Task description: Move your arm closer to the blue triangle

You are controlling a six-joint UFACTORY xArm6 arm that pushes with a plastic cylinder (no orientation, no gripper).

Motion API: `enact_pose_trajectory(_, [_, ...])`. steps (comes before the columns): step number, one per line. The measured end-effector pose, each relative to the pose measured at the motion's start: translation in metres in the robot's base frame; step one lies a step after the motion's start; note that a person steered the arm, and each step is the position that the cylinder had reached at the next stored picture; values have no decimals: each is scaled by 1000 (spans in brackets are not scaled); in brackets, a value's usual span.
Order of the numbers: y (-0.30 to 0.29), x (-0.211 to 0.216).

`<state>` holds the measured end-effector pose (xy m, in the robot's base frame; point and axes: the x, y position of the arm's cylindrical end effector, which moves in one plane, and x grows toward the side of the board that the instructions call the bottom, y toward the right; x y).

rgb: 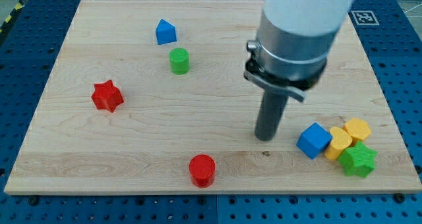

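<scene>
The blue triangle (165, 32) lies near the view's top left of the wooden board (132, 138). My tip (265, 138) rests on the board at the lower right of centre, far from the blue triangle, which is up and to the left of it. A green cylinder (179, 60) stands just below and right of the blue triangle, between it and my tip. The blue cube (313, 140) sits a short way right of my tip, apart from it.
A red star (107, 96) lies at the left. A red cylinder (202, 170) stands near the bottom edge. Right of the blue cube cluster two yellow blocks (339, 143) (358, 129) and a green star (357, 159). The arm's pale body (300, 26) fills the top right.
</scene>
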<state>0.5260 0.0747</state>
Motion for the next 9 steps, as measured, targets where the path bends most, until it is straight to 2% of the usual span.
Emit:
enact_pose_trajectory(2, [-4,-93])
enact_pose_trajectory(4, [-13,-100])
enact_pose_trajectory(5, [-16,-141])
enact_pose_trajectory(7, [-24,-256])
enact_pose_trajectory(8, [-55,-283])
enact_pose_trajectory(9, [-110,-310])
